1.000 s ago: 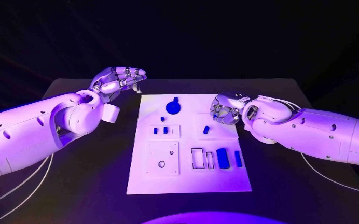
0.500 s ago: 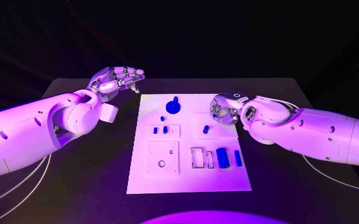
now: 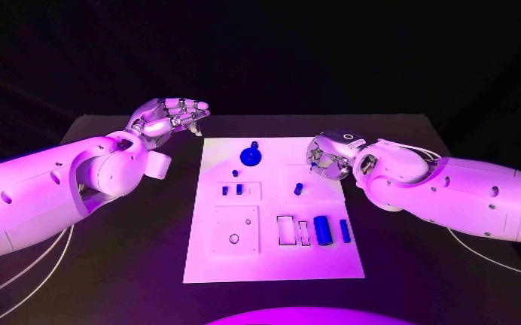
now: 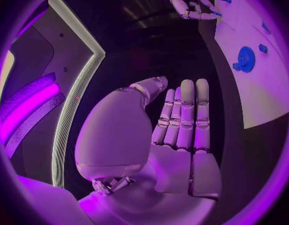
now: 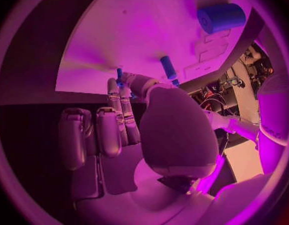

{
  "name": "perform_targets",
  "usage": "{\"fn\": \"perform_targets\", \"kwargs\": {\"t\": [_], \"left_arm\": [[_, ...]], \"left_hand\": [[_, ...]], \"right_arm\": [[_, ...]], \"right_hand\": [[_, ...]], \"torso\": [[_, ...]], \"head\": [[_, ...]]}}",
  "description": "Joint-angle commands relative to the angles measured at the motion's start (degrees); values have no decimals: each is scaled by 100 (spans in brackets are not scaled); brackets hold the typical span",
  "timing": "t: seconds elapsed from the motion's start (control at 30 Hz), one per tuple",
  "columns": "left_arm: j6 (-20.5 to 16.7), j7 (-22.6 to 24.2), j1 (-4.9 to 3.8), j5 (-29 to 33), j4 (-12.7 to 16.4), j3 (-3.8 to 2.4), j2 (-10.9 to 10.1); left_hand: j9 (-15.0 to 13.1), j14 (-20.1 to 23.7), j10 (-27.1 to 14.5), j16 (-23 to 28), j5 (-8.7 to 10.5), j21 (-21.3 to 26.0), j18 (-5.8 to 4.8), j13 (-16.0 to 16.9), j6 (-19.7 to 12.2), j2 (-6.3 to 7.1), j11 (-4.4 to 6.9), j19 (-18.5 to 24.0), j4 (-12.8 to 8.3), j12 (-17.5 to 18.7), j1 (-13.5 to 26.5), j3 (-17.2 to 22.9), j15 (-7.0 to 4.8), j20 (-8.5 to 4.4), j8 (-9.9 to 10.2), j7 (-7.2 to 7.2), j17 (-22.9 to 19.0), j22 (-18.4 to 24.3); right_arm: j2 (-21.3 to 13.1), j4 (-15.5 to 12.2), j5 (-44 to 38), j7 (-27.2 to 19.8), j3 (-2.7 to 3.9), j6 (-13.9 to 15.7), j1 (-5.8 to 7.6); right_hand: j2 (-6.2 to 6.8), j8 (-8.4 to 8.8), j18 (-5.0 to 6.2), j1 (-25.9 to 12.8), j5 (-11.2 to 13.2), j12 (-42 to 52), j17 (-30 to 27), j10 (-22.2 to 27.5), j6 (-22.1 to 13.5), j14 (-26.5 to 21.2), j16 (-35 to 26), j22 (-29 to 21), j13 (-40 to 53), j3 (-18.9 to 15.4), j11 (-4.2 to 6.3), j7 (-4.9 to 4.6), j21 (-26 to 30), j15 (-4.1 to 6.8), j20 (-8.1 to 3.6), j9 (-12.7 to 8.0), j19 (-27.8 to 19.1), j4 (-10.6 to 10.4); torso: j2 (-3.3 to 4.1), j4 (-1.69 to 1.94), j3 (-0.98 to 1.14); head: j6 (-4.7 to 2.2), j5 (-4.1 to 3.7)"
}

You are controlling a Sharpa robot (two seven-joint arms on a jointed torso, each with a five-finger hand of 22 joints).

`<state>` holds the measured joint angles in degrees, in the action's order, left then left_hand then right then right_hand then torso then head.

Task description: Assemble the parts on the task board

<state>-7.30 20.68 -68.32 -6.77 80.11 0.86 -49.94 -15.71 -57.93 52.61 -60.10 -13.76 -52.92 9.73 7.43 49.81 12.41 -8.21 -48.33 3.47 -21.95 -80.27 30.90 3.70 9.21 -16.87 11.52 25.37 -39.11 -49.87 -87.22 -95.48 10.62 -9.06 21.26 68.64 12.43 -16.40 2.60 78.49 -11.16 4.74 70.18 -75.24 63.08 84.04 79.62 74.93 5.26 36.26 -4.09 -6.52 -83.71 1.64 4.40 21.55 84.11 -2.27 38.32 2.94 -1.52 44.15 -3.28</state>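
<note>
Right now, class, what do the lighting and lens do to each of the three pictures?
Head view: magenta light tints the task board and arms, and the room beyond the table is black. Left wrist view: the fisheye lens bends the board's straight edge, and a bright strip glares beside the left hand. Right wrist view: the right hand looms large, the board washed pink.

Right hand (image 3: 329,156) fingertips hidden behind its own thumb in wrist view — maybe pinching a small blue part (image 5: 119,75), can't tell. Task board (image 4: 257,85) cut off by circle's rim.
</note>
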Motion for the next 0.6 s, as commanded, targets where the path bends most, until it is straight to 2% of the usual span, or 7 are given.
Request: {"fn": "perform_targets", "kwargs": {"t": [0.03, 0.2, 0.3, 0.4, 0.6], "left_arm": [[-40, 22, -3, -38, -4, -4, 22], [-43, 16, -3, -68, -10, -3, 40], [-41, 20, -2, -79, -4, -3, 54], [-43, 29, -1, -85, 12, -3, 69], [-40, 58, 3, -98, 30, -2, 103]], "left_hand": [[11, -15, -46, 40, 6, 35, 80, -10, -23, 11, -12, -55, -10, 21, -60, -23, 13, 2, 1, 36, -7, 7], [7, -11, -66, 49, 6, 41, 79, -19, -9, -9, -18, -56, -15, 26, -73, -33, 18, 5, -13, 39, -15, 11], [1, -7, -78, 55, 7, 45, 79, -25, 14, -19, -20, -56, -20, 27, -82, -46, 21, 6, -33, 39, -21, 14], [0, -6, -82, 57, 7, 46, 79, -27, 17, -20, -21, -56, -22, 27, -84, -49, 21, 7, -37, 39, -22, 14], [0, -5, -87, 59, 6, 47, 79, -29, 18, -24, -21, -57, -26, 28, -92, -50, 21, 7, -40, 40, -24, 15]], "right_arm": [[-76, -135, -52, 17, 10, 211, 51], [-232, -451, -11, -5, 25, 293, 116], [-286, -667, 20, -39, 29, 339, 131], [-287, -928, 63, -104, 30, 405, 108], [-194, -1321, 52, -189, 31, 505, 0]], "right_hand": [[-157, -34, -67, 107, -18, -13, 11, -204, -14, 270, 32, 721, 145, 258, 152, -30, -35, 20, -29, 9, 201, 211], [-148, -43, -71, 92, -15, -15, 19, -217, -8, 271, 41, 739, 152, 276, 154, -28, -48, 21, -28, 23, 208, 224], [-148, -43, -71, 92, -15, -15, 19, -217, -8, 271, 41, 739, 152, 276, 154, -28, -48, 21, -28, 23, 208, 224], [-145, -46, -73, 88, -15, -16, 25, -221, -7, 273, 45, 751, 154, 281, 155, -27, -58, 21, -28, 28, 213, 228], [-141, -49, -73, 83, -15, -18, 16, -226, -7, 271, 43, 752, 157, 291, 156, -26, -58, 22, -29, 35, 213, 236]], "torso": [[-3, 6, -3], [-1, 2, -12], [1, -4, -10], [4, -2, -5], [-12, 4, -10]], "head": [[-10, -2], [-27, -7], [-38, -3], [-51, 18], [-34, 82]]}}
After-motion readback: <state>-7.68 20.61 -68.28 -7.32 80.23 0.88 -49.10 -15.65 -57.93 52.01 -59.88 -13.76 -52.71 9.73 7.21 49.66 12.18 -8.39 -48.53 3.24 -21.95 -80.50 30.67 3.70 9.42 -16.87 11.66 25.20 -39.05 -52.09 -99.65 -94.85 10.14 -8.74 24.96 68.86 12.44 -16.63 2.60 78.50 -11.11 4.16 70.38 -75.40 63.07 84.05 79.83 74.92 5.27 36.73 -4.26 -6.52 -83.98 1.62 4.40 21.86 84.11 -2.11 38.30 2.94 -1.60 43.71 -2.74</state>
